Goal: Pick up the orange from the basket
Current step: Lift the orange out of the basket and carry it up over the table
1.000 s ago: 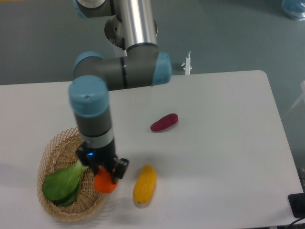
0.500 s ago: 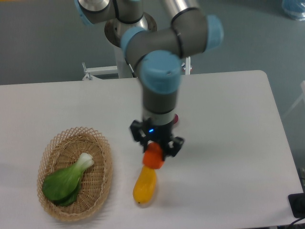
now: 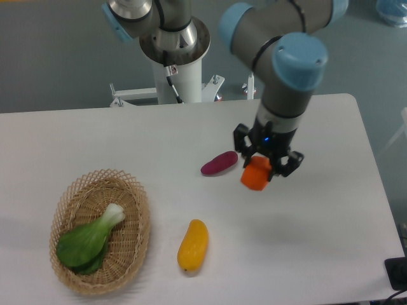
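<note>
Above the counter [image 3: 331, 210], right of the purple vegetable [image 3: 219, 163], the hand [image 3: 262, 171] grips the orange [image 3: 255, 176].
Its 2 fingers cover the orange's top; the basket [image 3: 137, 210], well apart at left, holds only a leafy green [image 3: 88, 241], in full view inside the rim.

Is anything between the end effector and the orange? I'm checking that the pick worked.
No, nothing visible stands between them. The end effector is shut on the orange and holds it above the table, just right of the purple fruit and well away from the basket, which holds only the green vegetable.
</note>
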Robot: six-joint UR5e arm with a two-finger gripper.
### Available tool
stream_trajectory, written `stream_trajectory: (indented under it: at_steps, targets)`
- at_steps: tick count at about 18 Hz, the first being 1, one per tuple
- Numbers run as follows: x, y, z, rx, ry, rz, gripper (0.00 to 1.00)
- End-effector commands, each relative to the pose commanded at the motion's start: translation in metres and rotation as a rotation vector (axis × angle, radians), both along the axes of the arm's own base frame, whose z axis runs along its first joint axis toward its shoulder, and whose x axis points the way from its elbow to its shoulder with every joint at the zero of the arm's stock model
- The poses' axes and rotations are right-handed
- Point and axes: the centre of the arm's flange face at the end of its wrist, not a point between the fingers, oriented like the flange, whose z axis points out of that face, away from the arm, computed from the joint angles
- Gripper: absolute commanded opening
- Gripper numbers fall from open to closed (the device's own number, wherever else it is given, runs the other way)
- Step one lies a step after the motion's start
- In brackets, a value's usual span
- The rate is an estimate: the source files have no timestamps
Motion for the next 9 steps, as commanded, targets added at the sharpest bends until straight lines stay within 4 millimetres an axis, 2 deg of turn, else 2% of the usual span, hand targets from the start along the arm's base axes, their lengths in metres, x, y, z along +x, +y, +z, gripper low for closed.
stream_trajectory:
  at_steps: [9]
  targets:
    - [-0.0075, -0.0083, 0.0011, 0.020, -0.008, 0.006, 0.41]
